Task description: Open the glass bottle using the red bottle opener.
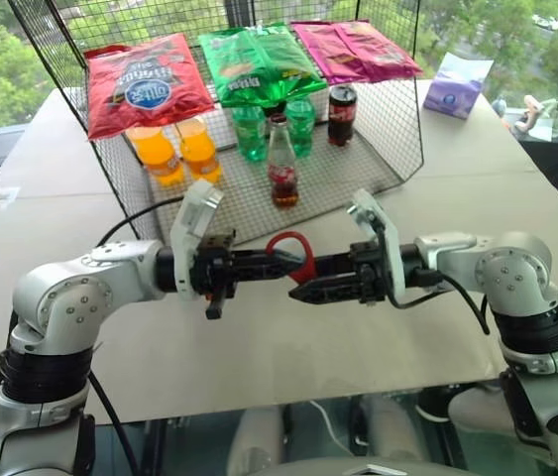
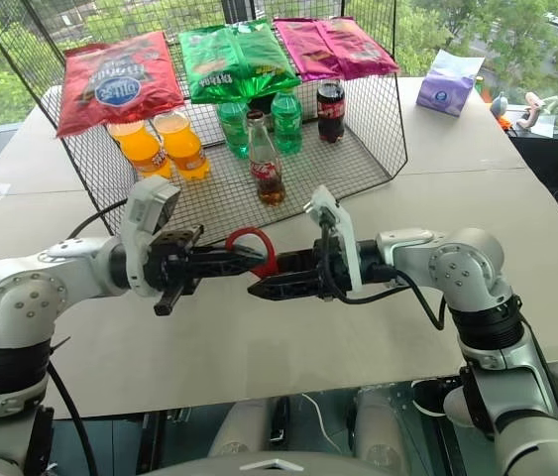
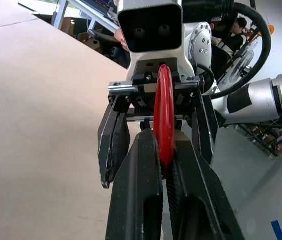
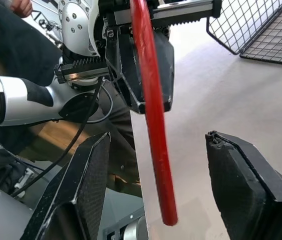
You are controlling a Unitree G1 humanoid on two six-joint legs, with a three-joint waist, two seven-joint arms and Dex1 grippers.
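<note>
Left eye view: my left tool is clenched on the red bottle opener while my right tool, released, straddles it for handover, the glass bottle waiting at twelve o'clock.

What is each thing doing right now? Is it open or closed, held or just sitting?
red bottle opener: held up between the two grippers, pinched by the left one.
left gripper: shut on the opener.
right gripper: open, one finger on each side of the opener, not squeezing it.
glass bottle: upright in the wire basket, cap on.
soda can: upright, unopened.
</note>
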